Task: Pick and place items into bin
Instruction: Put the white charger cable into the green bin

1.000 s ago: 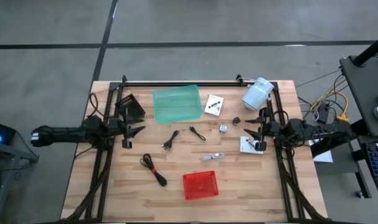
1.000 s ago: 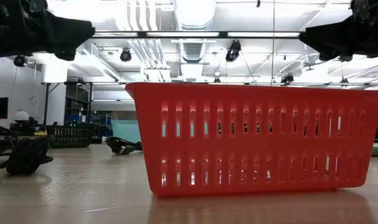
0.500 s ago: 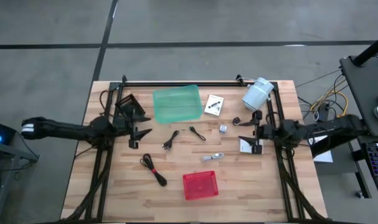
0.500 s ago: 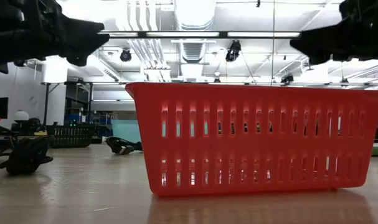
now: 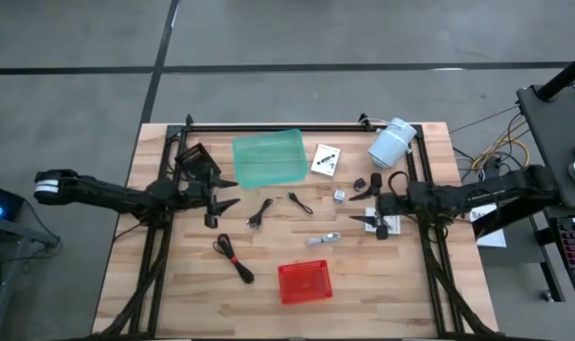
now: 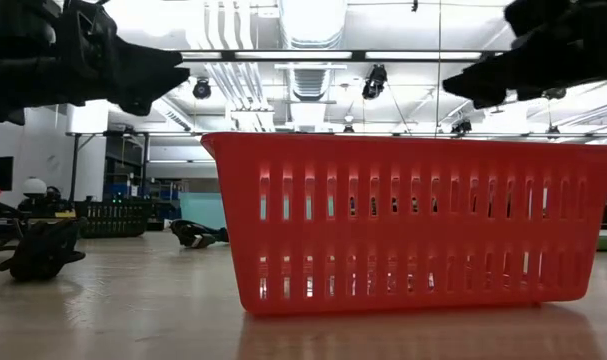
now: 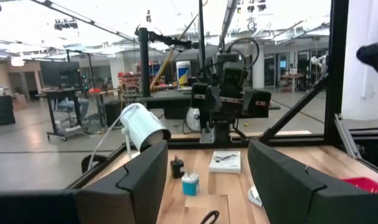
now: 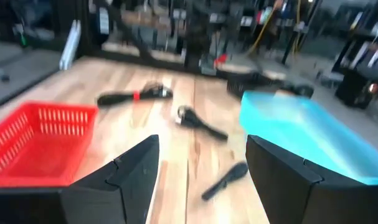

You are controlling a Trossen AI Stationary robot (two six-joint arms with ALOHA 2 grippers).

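Note:
Loose items lie flat on the wooden table (image 5: 173, 284): black coiled cables (image 5: 235, 258) (image 5: 260, 213) (image 5: 299, 202), a white card (image 5: 326, 159), a small silver and blue part (image 5: 339, 196), a silver part (image 5: 323, 239) and a black part (image 5: 360, 184). The red bin (image 5: 304, 281) stands near the front edge. My left gripper (image 5: 226, 193) hovers open at the left, pointing toward the middle. My right gripper (image 5: 360, 208) hovers open at the right, above another white card (image 5: 384, 225). Neither has anything between its fingers (image 7: 139, 183) (image 8: 123, 177).
A green tray (image 5: 269, 157) sits at the back centre. A large white cylinder (image 5: 391, 142) lies at the back right. A black frame (image 5: 164, 227) runs along both sides and the far edge. Bare wood lies left of the red bin.
Both grippers have moved in from their sides toward the table's middle, staying above the table. The right one has tipped so that it slants slightly downward. Nothing on the table has moved.

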